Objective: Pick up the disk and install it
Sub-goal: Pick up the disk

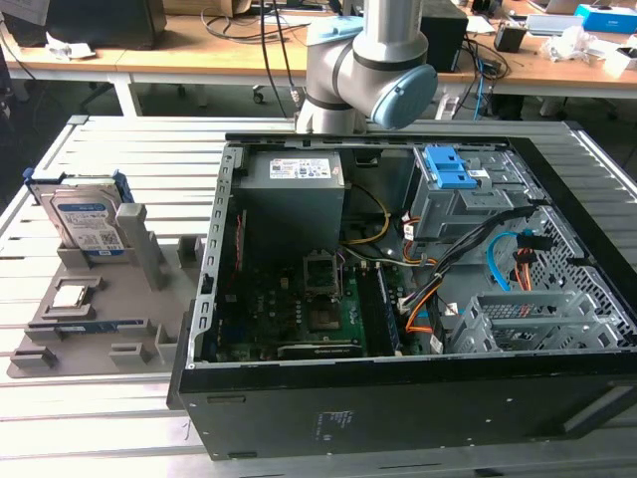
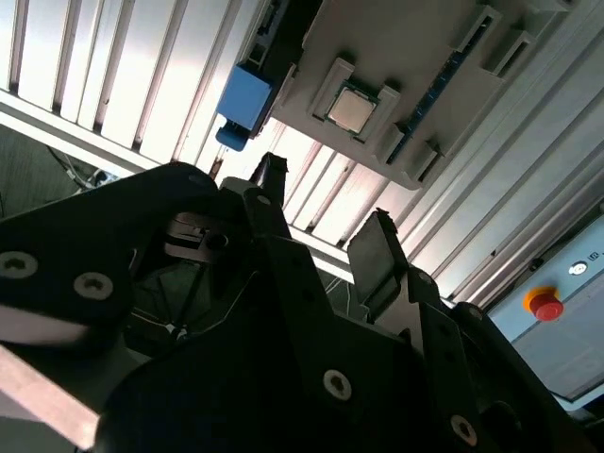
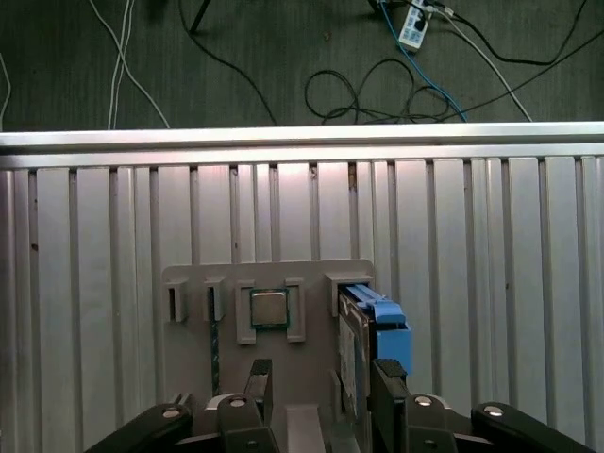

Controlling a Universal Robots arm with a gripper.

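The disk [image 1: 88,221] is a silver drive with a white-and-blue label in a blue carrier. It stands on edge in a slot of the grey holder plate [image 1: 92,351] at the exterior view's left. In both wrist views my gripper [image 3: 321,394] [image 2: 326,215] is open, with nothing between its black fingers [image 3: 258,389]. It hovers well above the holder plate [image 3: 311,276]. In the first wrist view the disk [image 3: 376,332] is seen edge-on, close to one finger. The second wrist view shows the disk's blue carrier end [image 2: 243,98].
A small square silver chip [image 1: 72,295] [image 3: 269,309] [image 2: 351,109] sits in a pocket of the holder. The open computer case [image 1: 398,398] fills the exterior view's middle and right, with a grey bay and blue latch [image 1: 448,169]. The arm [image 1: 363,60] rises behind it. Cables lie on the floor [image 3: 377,85].
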